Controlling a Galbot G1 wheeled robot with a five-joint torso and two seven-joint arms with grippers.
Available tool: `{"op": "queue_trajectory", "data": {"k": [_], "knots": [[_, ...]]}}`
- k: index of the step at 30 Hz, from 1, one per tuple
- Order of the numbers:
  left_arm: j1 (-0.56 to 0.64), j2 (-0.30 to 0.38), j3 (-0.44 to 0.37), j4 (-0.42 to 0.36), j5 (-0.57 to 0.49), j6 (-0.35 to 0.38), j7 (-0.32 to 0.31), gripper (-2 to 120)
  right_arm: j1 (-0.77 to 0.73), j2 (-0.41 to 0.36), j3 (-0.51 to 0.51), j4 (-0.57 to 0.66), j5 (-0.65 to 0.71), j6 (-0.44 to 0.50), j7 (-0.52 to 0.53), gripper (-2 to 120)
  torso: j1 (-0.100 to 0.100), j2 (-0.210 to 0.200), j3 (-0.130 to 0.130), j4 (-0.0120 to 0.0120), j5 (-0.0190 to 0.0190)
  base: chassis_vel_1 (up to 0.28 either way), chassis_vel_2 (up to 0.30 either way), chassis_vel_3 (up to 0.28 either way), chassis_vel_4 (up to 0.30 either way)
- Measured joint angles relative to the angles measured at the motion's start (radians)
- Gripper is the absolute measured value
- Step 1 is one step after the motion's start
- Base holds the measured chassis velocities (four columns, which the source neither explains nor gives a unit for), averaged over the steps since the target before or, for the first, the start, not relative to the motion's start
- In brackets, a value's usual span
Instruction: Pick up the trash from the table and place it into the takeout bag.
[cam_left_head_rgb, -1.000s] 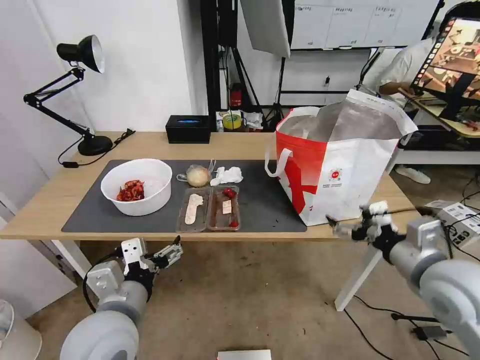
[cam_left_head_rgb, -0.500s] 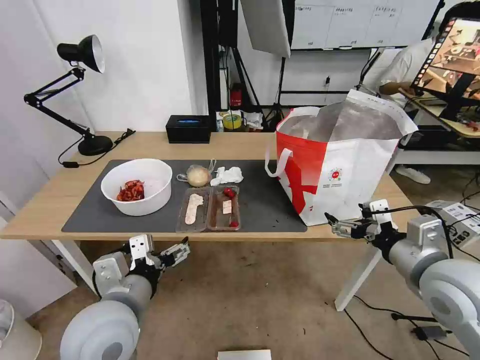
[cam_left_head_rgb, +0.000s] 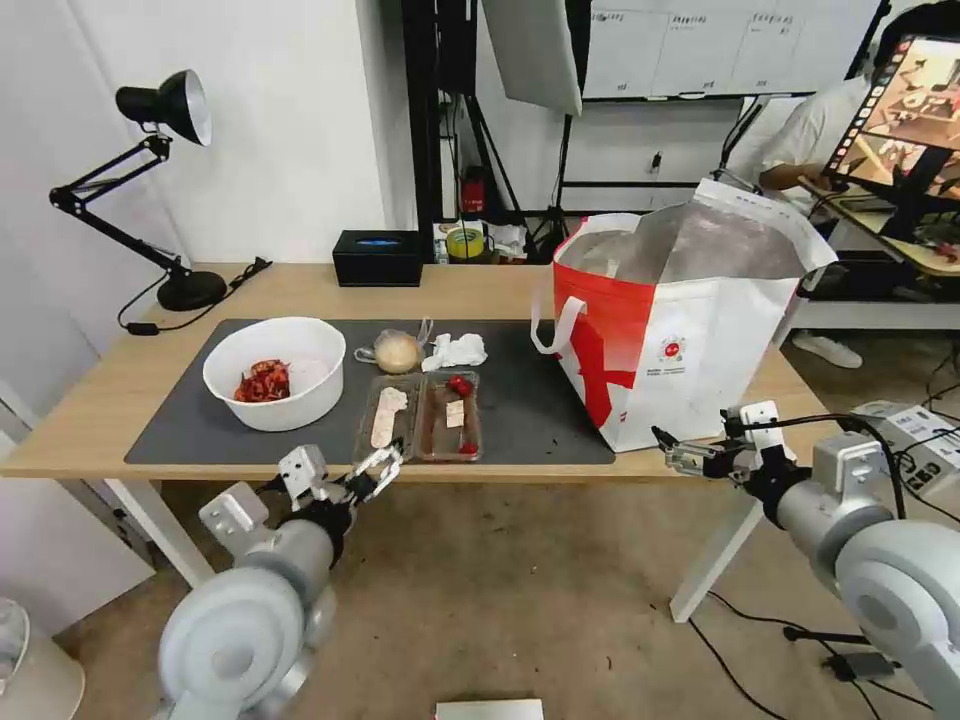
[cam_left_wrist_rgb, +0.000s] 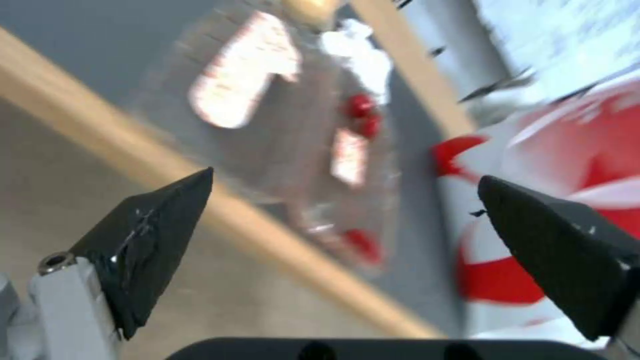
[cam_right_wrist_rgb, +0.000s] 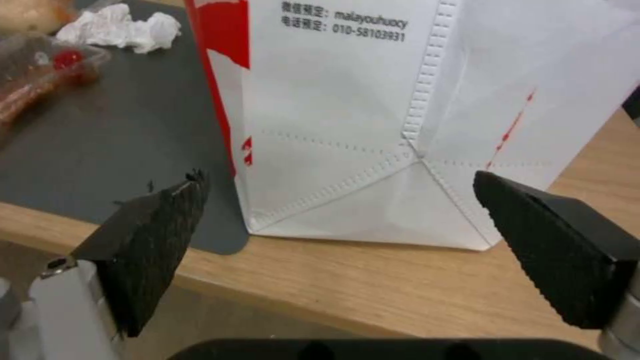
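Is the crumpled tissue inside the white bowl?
No, the tissue lies on the grey mat, apart from the bowl.

White wall standing behind, black desk lamp leaning over on the left, brown floor lying below, black stands rising at the back, white board hanging up high, black cables trailing on the floor

Left tool has risen — now at the table edge (jaws apart).
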Motion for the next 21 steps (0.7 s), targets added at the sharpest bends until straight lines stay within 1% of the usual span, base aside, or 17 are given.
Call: {"op": "queue_trajectory", "data": {"k": [1, 5, 21], "knots": [[-0.007, -0.006, 0.009, 0.010, -0.010, -0.018, -0.002, 100, 0.000, 0.000, 0.000, -0.001, 0.000, 0.000, 0.000, 100, 0.000, 0.000, 0.000, 0.0001, 0.0005, 0.000, 0.000, 0.000, 0.000], [-0.014, -0.016, 0.025, 0.026, -0.017, -0.038, -0.002, 100, 0.001, 0.000, -0.001, -0.002, -0.001, 0.000, 0.000, 100, 0.000, 0.000, 0.000, 0.0003, 0.0001, 0.000, 0.000, 0.000, 0.000], [0.001, -0.017, 0.024, 0.022, -0.007, -0.037, 0.001, 100, -0.002, 0.007, 0.000, -0.001, -0.002, 0.001, 0.002, 100, 0.000, 0.000, 0.000, 0.0004, 0.0001, 0.000, 0.000, 0.000, 0.000]]}}
